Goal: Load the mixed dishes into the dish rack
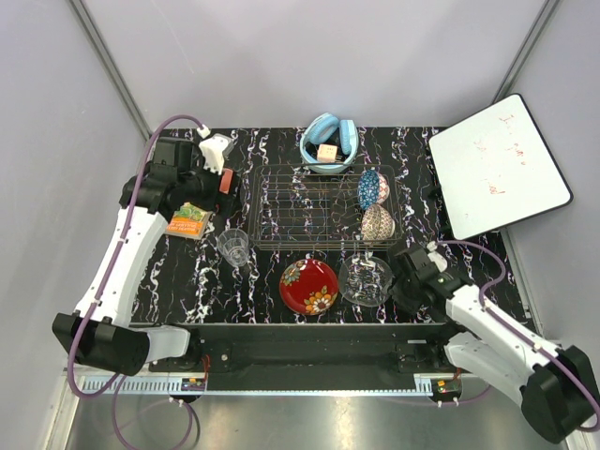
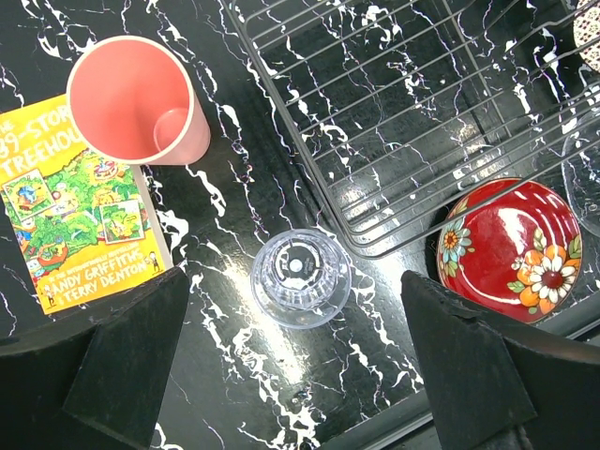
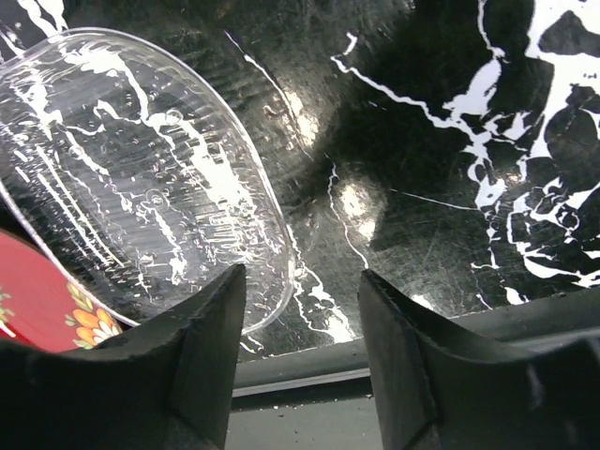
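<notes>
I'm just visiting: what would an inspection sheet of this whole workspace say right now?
Surface: black marbled table.
Job's things: rack holds blue bowl and cream bowl on edge; tumbler, pink cup, red plate and glass plate on the table.
Clutter: booklet, light blue headphones with cube, white board.
Grippers: left gripper open, facing tumbler; right gripper open at glass plate's rim.
Cables: purple cables looping off both arms.
Surroundings: grey walls.
</notes>
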